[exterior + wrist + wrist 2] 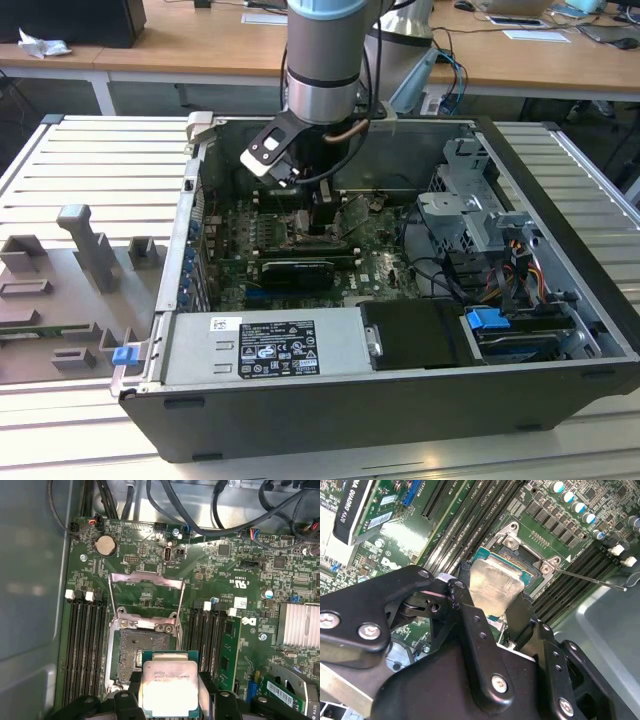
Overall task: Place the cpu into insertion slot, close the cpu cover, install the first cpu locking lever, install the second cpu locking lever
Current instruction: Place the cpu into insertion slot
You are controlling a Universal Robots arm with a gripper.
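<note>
Gripper (492, 597) holds cpu (170, 687) inside computer case (350, 420) on slatted table (90, 170), desks (200, 45) behind.

Open computer case (400, 410) on a grey slatted table (90, 160), green motherboard (225, 570) with black memory slots (82, 645), round coin battery (104, 545), silver heatsink (300, 625), labelled power supply (275, 350), grey fixture blocks (85, 245) at the exterior view's left.

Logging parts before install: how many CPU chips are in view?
1: the cpu, gripped by the end effector over the insertion slot. Others may be hidden.
</note>
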